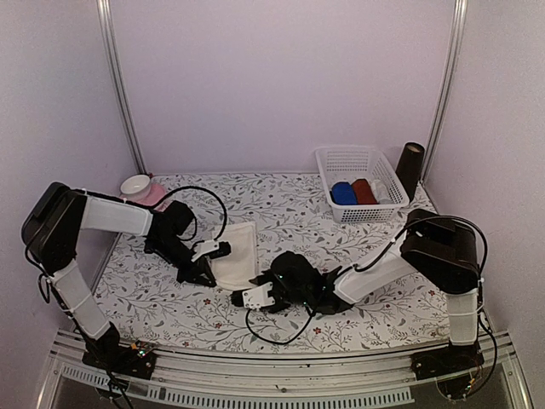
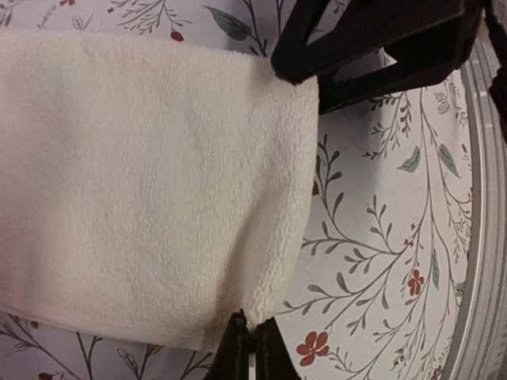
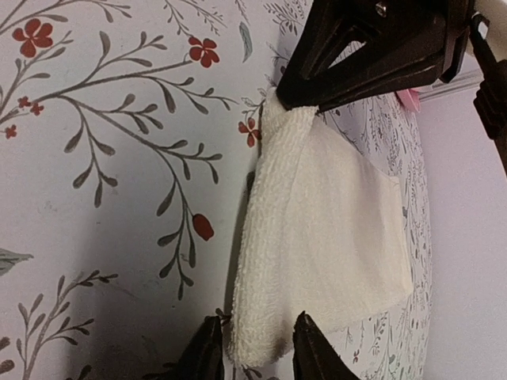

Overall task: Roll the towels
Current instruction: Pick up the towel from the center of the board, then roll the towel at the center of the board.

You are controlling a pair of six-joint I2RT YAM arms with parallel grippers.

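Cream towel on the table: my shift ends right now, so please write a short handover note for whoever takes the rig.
Left gripper: shut on one corner of the small cream terry-cloth towel.
Right gripper: jaws either side of the neighbouring corner; grip unclear.
Towel: mostly flat on the floral table, unrolled.
Done: royal blue, dark red and whitish cloth rolls, apparently the other towels, sit in the white plastic mesh basket.
Left: roll the cream towel.

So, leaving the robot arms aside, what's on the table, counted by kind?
Cream towel: 1
White basket: 1
Rolls seen in it, blue, dark red and whitish: 3
Bowl: 1
Dark cylinder: 1
Pink thing by the bowl: 1
Total: 8
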